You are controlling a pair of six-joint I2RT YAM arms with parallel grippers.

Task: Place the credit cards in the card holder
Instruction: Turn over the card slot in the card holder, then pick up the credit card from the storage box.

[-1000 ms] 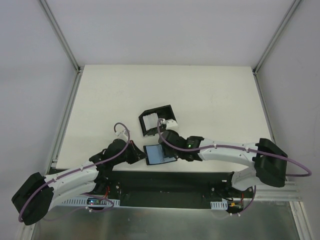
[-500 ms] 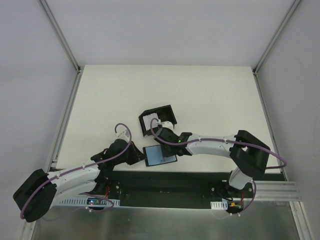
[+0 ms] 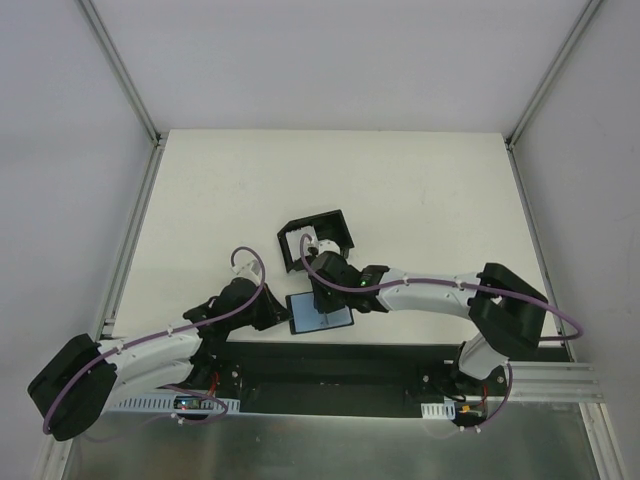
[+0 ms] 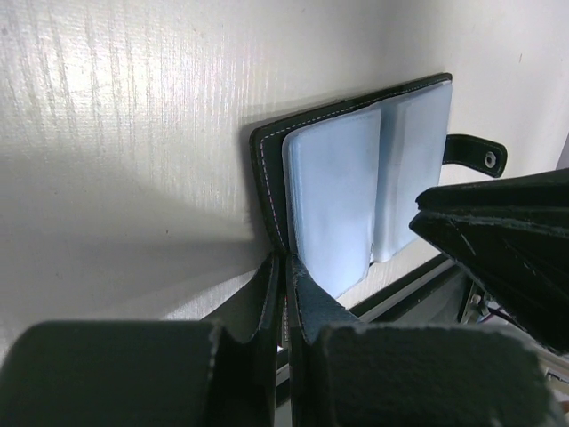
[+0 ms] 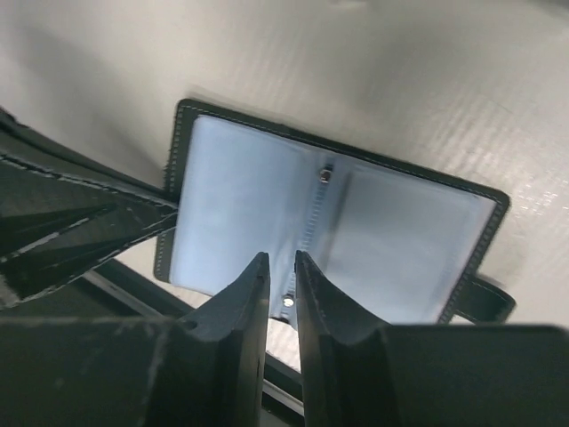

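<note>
Right wrist view shows you the card holder [image 5: 338, 222] open, no credit cards [image 3: 298, 240] inside yet; left hand [image 4: 284, 260] pinches its edge, right hand [image 5: 282, 260] slightly apart, empty.

Card holder [image 3: 312, 314] lies on the table [image 3: 400, 200], before the box [image 3: 312, 219].
</note>
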